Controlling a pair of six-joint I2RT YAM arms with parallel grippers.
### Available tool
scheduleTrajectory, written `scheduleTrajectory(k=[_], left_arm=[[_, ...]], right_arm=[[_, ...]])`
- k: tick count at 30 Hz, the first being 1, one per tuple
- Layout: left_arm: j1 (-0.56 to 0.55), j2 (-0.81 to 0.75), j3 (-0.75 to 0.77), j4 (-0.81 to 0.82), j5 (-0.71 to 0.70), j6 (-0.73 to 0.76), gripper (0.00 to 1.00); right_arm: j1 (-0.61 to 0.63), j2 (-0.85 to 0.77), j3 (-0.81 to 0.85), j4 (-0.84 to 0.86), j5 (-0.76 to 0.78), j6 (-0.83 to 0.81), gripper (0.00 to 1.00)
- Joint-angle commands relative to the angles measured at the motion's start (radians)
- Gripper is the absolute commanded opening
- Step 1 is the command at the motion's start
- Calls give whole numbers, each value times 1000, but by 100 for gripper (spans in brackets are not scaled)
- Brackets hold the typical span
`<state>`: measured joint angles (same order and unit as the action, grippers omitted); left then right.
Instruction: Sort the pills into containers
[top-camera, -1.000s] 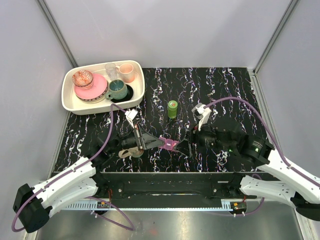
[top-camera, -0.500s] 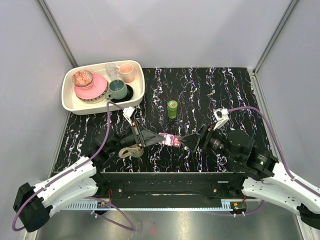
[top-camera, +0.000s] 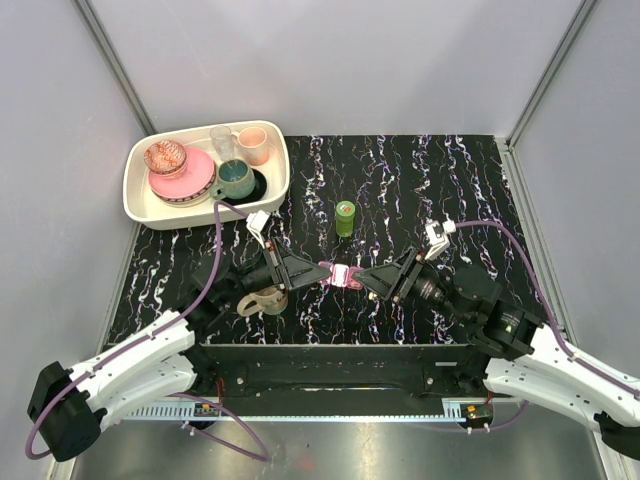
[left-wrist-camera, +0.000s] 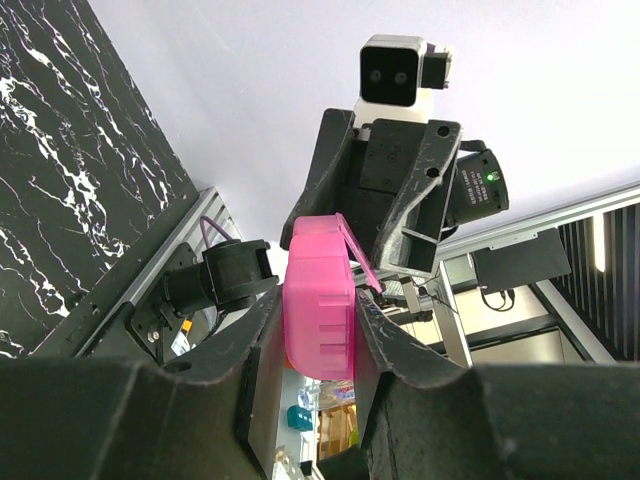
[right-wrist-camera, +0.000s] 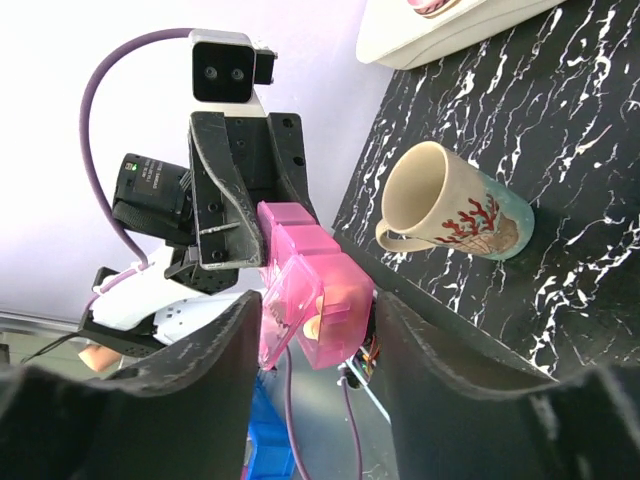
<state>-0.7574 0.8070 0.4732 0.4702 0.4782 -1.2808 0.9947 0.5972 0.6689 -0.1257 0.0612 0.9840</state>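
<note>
the left gripper (top-camera: 322, 274) pinches the purple box (top-camera: 345, 277) by one end, holding it off the table (top-camera: 450, 190) a little toward 6 o'clock from the table's middle. in the left wrist view the box stands on end between the two fingers, which press on its long sides. one lid (right-wrist-camera: 288, 312) at the box's far end is flipped open. the right gripper (top-camera: 365, 281) faces the left one head-on from 3 o'clock, its fingers partly spread on either side of that open end; whether they press on the box or only flank it cannot be told. something pale glows inside the open compartment in the right wrist view, too blurred to say if it is a pill. the green bottle (top-camera: 345, 217) stands upright with its cap on, at 12 o'clock from the box and apart from both grippers. a mug (top-camera: 262, 298) stands upright on the table at 8 o'clock from the box, just under the left arm, its mouth facing up. a white tray (top-camera: 140, 205) sits in the 10 o'clock corner, holding a pink plate (top-camera: 190, 182), a teal cup (top-camera: 237, 180), a pink cup (top-camera: 254, 146) and a clear glass (top-camera: 222, 139).
</note>
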Motion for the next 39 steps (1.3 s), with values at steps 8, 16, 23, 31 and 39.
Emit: scheduleTrajectory(k=[8, 16, 23, 31, 39], left_arm=[[-2, 6, 62, 47, -23, -2, 0], [0, 3, 59, 47, -23, -6, 0], [-2, 6, 53, 48, -23, -11, 0], [0, 4, 27, 106, -42, -41, 0], [-3, -55, -30, 194, -219, -90, 0]], right_arm=[[-2, 13, -19, 113, -60, 39, 51], [-2, 19, -28, 150, -58, 39, 26], [-2, 19, -31, 155, -90, 38, 8], [-1, -3, -49, 182, -42, 48, 62], [-2, -68, -150, 368, 95, 108, 70]])
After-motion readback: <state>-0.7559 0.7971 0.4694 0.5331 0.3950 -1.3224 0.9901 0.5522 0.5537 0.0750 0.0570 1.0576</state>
